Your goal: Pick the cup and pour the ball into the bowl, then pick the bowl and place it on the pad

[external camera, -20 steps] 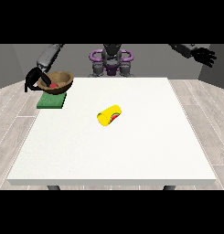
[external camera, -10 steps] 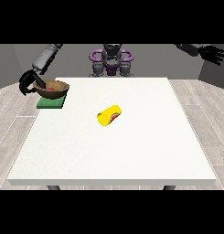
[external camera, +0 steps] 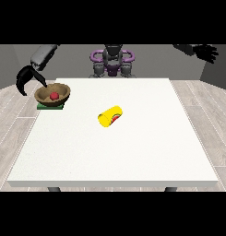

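Sitting on a green pad (external camera: pixel 44 106) near the tabletop's (external camera: pixel 133 152) far corner at the view's left is a brown wooden bowl (external camera: pixel 52 95), with a small red ball (external camera: pixel 54 95) lying inside it. The bowl covers most of the pad, so only a strip of green shows along its near side.

Just beyond that corner, off the tabletop's left edge, hangs the hand at the view's left (external camera: pixel 26 78). It is black, and its fingers curve downward with a gap between them and the thumb; they close on nothing. The thumb tip comes close to the bowl's far-left rim, though whether it touches is not clear. A grey arm rises from this hand toward the top of the view.

A yellow cup (external camera: pixel 110 116) lies on its side close to the middle of the tabletop, well apart from the bowl. Its open mouth points toward the near left, and red shows on the cup's outer side.

The hand at the view's right (external camera: pixel 207 51) is held high, past the far right corner of the tabletop, fingers spread and straight, holding nothing.

The robot's torso (external camera: pixel 112 60), grey with purple rings, stands behind the far edge, at its middle.
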Tool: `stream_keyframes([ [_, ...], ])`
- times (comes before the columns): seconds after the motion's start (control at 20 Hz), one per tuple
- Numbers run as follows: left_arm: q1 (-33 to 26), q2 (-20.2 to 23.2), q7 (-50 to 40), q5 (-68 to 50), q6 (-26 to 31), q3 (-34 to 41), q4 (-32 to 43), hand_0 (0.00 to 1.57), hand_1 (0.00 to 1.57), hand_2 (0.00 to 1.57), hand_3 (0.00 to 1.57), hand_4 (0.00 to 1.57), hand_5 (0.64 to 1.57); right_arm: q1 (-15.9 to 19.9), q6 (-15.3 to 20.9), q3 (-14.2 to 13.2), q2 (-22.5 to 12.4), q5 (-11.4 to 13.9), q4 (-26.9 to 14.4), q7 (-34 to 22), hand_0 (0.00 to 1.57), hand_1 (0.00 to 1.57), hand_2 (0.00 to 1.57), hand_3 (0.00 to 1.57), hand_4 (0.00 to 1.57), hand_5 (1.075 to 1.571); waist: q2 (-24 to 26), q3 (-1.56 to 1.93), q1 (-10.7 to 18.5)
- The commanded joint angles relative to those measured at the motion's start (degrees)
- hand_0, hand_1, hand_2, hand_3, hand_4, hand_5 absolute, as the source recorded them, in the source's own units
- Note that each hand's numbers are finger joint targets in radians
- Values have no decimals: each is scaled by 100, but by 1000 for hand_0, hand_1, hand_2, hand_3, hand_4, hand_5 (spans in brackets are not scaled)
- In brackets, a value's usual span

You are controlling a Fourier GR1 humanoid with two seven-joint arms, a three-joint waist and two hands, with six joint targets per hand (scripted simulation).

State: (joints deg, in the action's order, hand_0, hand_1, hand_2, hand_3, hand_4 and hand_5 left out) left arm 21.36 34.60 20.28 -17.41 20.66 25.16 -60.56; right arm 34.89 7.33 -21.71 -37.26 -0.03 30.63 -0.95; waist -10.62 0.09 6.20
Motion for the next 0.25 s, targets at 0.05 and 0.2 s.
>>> stream_keyframes([
  [0.05, 166, -708, -855, 253, -585, -695, -523, 0, 0, 0, 0, 902, 1559, 402, -317, 228, -239, 129, 28, -664, 0, 0, 0, 0, 0, 1356, 886, -5, -149],
  [0.2, -278, -529, -867, 347, -421, -585, 37, 0, 0, 0, 0, 902, 1559, 469, -624, 437, 418, -26, 537, -677, 0, 0, 0, 0, 476, 1434, 1727, -20, -438],
])
